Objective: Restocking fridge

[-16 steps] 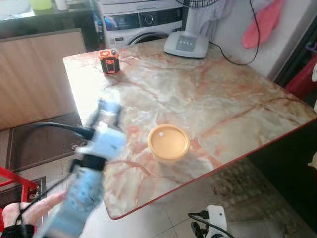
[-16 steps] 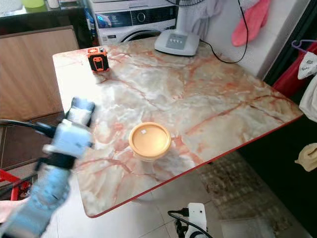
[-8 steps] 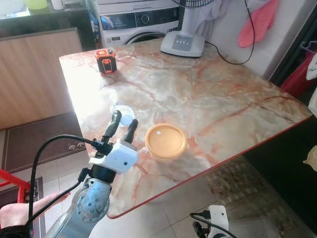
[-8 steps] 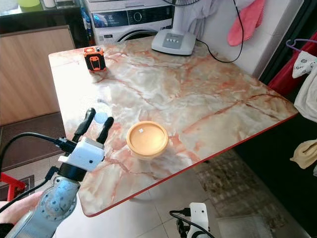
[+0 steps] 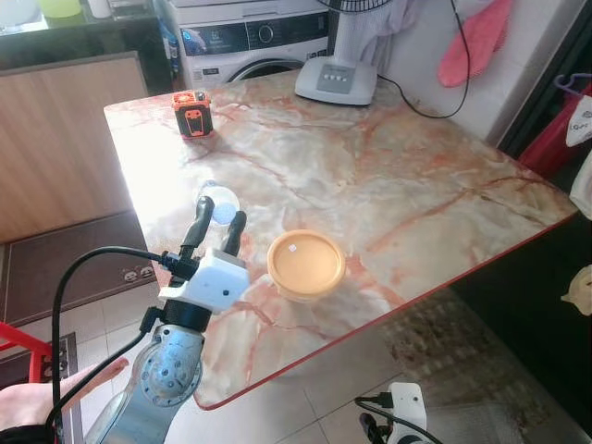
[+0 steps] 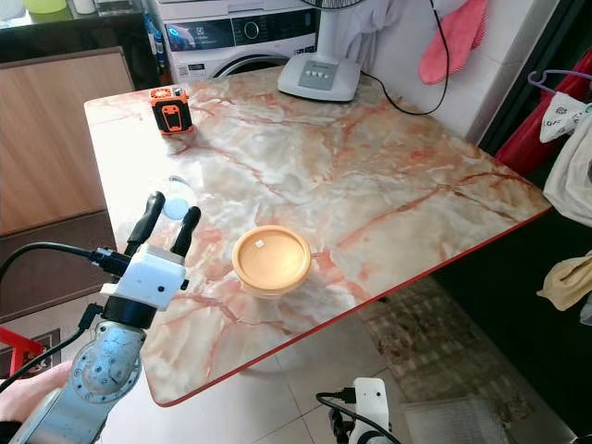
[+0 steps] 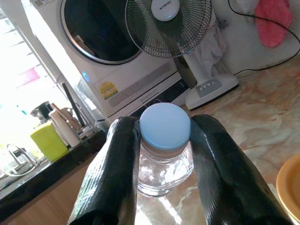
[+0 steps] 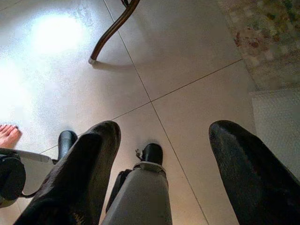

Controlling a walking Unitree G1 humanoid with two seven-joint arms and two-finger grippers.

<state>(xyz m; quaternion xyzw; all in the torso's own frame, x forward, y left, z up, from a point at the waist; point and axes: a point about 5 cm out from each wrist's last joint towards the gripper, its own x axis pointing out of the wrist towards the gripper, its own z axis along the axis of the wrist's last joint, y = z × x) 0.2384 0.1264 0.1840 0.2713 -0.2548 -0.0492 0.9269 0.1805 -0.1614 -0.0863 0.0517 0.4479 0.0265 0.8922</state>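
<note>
Bottle (image 7: 165,140) sits between left end effector (image 5: 215,218) fingers.

A pink-veined marble table (image 5: 398,185) stands before the robot. On it, a round yellow lidded container (image 5: 306,264) sits near the front edge, about six o'clock from the table's middle. At nine o'clock from the container stands a clear glass jar with a pale blue cap (image 5: 219,199), between the two fingers of the left gripper (image 5: 215,222), which reaches in from seven o'clock. An orange and black box-shaped device (image 5: 192,114) sits at the table's far left corner, around eleven o'clock. A white fan base (image 5: 336,80) rests at the far edge, at twelve o'clock, with a white washing machine (image 5: 250,37) behind the table.
</note>
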